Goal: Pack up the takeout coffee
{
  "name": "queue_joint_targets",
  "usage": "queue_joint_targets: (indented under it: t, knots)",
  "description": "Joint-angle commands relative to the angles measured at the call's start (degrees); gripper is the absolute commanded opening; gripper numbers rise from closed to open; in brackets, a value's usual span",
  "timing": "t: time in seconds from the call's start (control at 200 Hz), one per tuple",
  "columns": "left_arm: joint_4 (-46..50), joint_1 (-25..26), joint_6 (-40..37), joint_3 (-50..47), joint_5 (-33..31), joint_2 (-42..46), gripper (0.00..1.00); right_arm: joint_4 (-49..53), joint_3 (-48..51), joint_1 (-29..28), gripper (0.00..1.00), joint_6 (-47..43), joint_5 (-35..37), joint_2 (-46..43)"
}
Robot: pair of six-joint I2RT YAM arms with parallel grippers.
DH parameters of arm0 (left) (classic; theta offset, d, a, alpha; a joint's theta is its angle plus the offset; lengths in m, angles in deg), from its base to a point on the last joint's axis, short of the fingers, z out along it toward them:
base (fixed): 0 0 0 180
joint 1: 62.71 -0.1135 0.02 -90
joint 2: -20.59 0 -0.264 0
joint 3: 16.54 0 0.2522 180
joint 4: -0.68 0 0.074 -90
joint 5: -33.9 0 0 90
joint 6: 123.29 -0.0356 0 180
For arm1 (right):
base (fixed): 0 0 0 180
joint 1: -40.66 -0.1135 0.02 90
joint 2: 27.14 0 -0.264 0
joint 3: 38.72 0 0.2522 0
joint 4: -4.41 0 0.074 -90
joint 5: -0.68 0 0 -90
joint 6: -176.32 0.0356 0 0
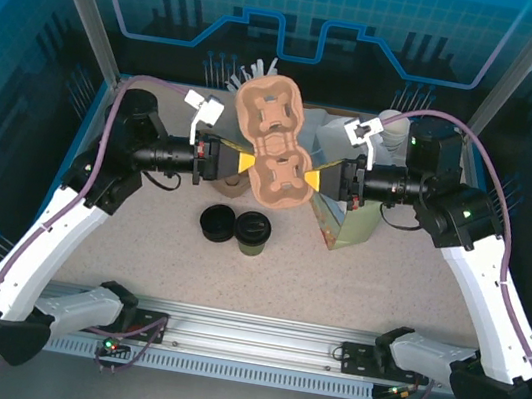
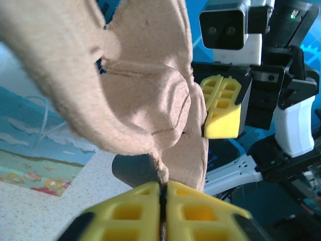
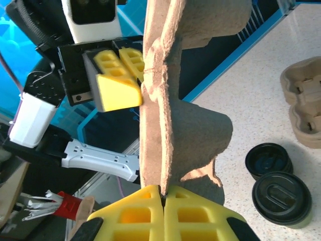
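**Top view.** The left gripper (image 1: 243, 163) and right gripper (image 1: 312, 178) each pinch an opposite rim of a brown pulp cup carrier (image 1: 275, 145). They hold it in the air over the middle of the table (image 1: 385, 279), toward the far edge. The right is closed tight on that thin rim; the left is starting to let go. The takeout coffee (image 1: 254, 233) stands free on the table, closer to the near edge than the carrier and between the two grippers, touched by neither. A loose black lid (image 1: 216, 222) sits just beside it on the left. I judge the step to be handing the carrier from the left gripper to the right. It should go down level, held by the right gripper alone, onto bare table clear of cup and lid.

**Left wrist.** The left gripper's (image 2: 161, 201) yellow fingers meet on the carrier's (image 2: 145, 100) edge. The right gripper (image 2: 220, 108) bites the opposite rim.

**Right wrist.** The right gripper (image 3: 163, 206) is clamped on the carrier (image 3: 170, 115), seen edge-on. The coffee (image 3: 281, 198), lid on, stands on the table well apart from it. The loose lid (image 3: 268, 160) is just beside the coffee, and a second carrier (image 3: 303, 100) lies beyond.
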Motion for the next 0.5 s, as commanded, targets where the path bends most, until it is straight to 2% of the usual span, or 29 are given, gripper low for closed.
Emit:
queue_joint_targets:
  t: [0.0, 0.065, 0.16, 0.385, 0.495]
  knots:
    - [2.05, 0.53, -2.68, 0.88, 0.30, 0.45, 0.27, 1.48, -1.69, -0.63, 0.00, -0.63, 3.78, -0.79]
    - [4.29, 0.54, -4.57, 1.69, -1.82, 0.96, 0.42, 2.82, -2.08, -0.54, 0.00, -0.46, 6.11, -1.19]
    - [8.39, 0.55, -7.82, 3.28, -6.20, 1.68, 0.51, 5.34, -2.68, -0.16, 0.00, -0.44, 8.46, -1.63]
    - [13.87, 0.97, -14.57, 7.03, -13.93, 2.09, 0.52, 13.94, -4.37, 0.50, 0.00, -0.52, 12.19, -1.22]
    - [16.43, 3.63, -20.21, 9.61, -17.73, 1.27, 0.51, 17.64, -4.93, 0.59, 0.00, -0.45, 12.77, -0.78]
